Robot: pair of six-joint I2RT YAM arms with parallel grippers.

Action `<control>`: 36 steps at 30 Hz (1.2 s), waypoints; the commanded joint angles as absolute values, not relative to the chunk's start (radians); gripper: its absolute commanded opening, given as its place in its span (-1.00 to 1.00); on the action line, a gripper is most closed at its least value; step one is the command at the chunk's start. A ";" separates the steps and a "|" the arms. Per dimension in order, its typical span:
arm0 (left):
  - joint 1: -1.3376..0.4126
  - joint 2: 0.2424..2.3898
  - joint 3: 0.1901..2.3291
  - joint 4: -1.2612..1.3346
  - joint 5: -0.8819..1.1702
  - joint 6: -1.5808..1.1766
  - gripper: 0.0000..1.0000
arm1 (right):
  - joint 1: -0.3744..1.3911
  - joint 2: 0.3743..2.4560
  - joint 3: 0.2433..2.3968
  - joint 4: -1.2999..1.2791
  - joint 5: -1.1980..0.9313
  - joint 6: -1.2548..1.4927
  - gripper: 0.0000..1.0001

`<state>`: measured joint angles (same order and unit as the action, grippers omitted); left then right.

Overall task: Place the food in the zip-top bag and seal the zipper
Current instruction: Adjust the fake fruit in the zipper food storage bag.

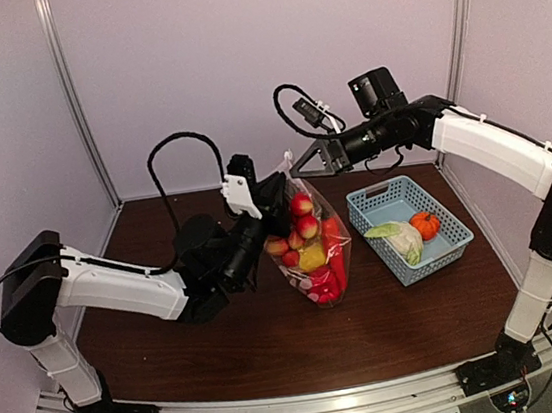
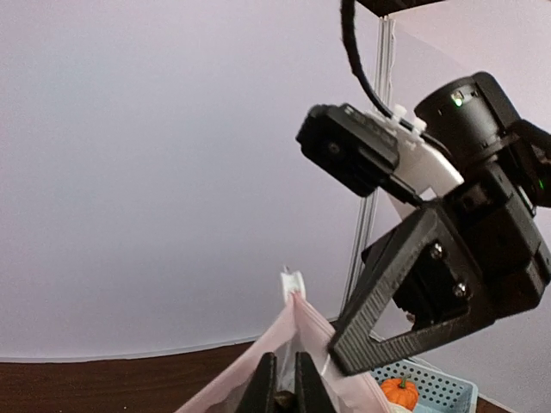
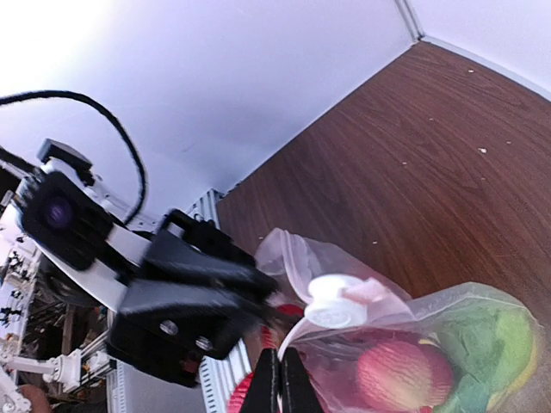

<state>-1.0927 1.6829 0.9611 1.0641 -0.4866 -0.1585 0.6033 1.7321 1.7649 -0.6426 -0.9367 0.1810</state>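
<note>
Two arms meet above the middle of the brown counter (image 1: 392, 333), the left reaching in from 8 o'clock, the right from 2 o'clock. Between them the zip-top bag (image 1: 315, 262) hangs upright with its mouth at 12 o'clock; whether its bottom rests on the counter I cannot tell. At 3 o'clock of it, a little apart, sits a light-blue basket (image 1: 458, 235). The left end effector (image 2: 284, 380) is clenched on the bag's top edge, and the right end effector (image 3: 282, 385) is pinched tight on the zipper (image 3: 294, 342). The top view shows the apples (image 1: 302, 204) and red pepper (image 1: 336, 260) inside, and the cabbage (image 1: 399, 238) beside the pumpkin (image 1: 424, 224) in the basket. Only the right wrist view shows leafy greens (image 3: 482, 344) in the bag. A white slider (image 3: 331, 311) sits on the zipper.
</note>
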 commanded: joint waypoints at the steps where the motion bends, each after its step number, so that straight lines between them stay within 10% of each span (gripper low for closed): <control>1: -1.134 1.835 0.986 1.437 -0.513 0.097 -1.00 | 0.606 1.702 1.680 -0.370 -1.156 0.403 -1.00; 9: -1.150 1.929 1.062 1.292 -0.635 0.027 -0.99 | 0.591 1.700 1.668 -0.301 -1.185 0.466 -1.00; 15: -1.147 1.807 1.016 1.236 -0.537 0.033 0.11 | 0.570 1.689 1.650 -0.277 -1.194 0.481 -1.00; 26: -1.169 1.426 0.926 0.741 -0.258 -0.086 0.94 | 0.518 1.685 1.601 -0.198 -1.199 0.533 -1.00; 36: -1.404 1.299 0.667 0.622 -0.560 -0.214 0.49 | 0.518 1.684 1.550 -0.104 -1.195 0.596 -1.00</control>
<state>-1.3205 1.2934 0.7353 0.6910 -0.3794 -0.1184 0.5201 1.7153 1.5543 -0.1898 -1.1782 0.5701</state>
